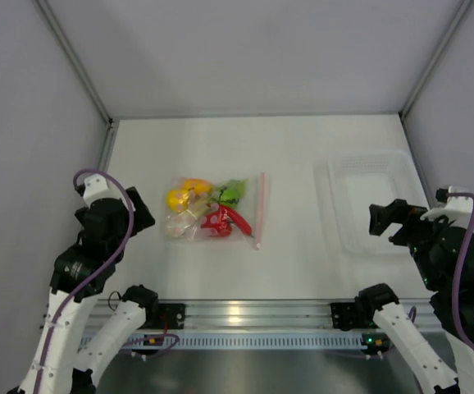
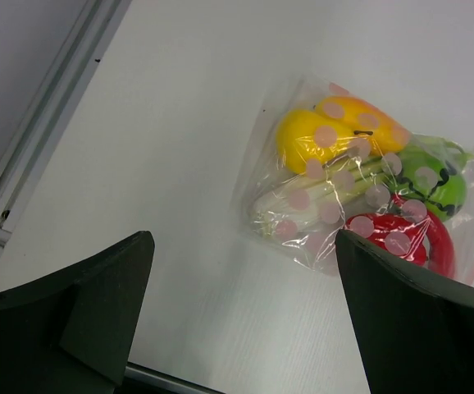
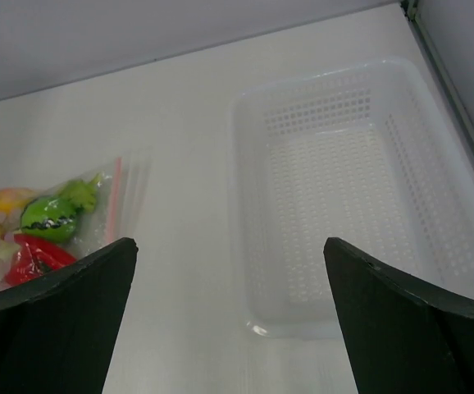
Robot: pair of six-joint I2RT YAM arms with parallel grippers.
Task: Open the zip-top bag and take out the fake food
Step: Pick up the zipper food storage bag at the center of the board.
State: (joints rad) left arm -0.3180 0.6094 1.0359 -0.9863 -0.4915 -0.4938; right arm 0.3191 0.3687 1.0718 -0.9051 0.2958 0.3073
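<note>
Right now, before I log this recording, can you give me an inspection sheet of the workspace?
Surface: white table, no spills seen.
Job's things: zip-top bag lying flat left of centre, fake food inside, pink zip strip on its right edge.
Clutter: white perforated tray, empty, at right.
Grippers: left gripper open, near the bag; right gripper open, near the tray; neither holds anything.
Cables: purple cables looped over each arm, apart from the bag.
Surroundings: plain grey walls; metal rail at near edge.

Wide gap between zip-top bag (image 1: 215,210), tray (image 1: 372,185) — passable.
</note>
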